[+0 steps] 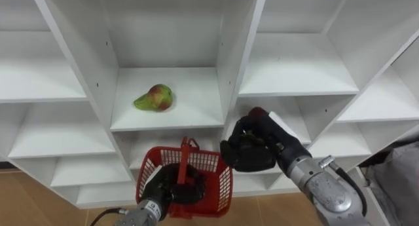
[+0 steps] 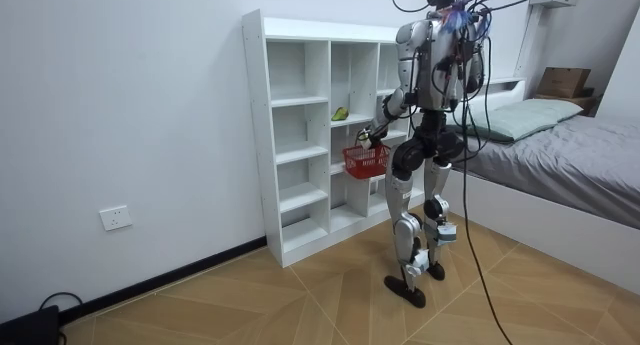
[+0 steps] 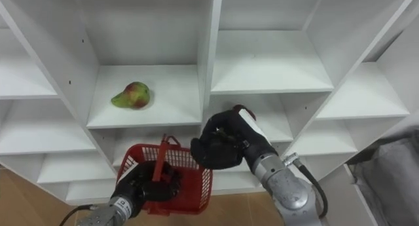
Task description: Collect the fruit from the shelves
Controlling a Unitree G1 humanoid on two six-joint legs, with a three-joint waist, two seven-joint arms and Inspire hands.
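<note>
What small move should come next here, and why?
Probably move the right hand towards the red item on the shelf behind it: the hand seems empty. The pear lies on the shelf.

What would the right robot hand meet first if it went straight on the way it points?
The right robot hand would likely meet the shelf divider first, with the pear off to the left; depth is unclear.
</note>
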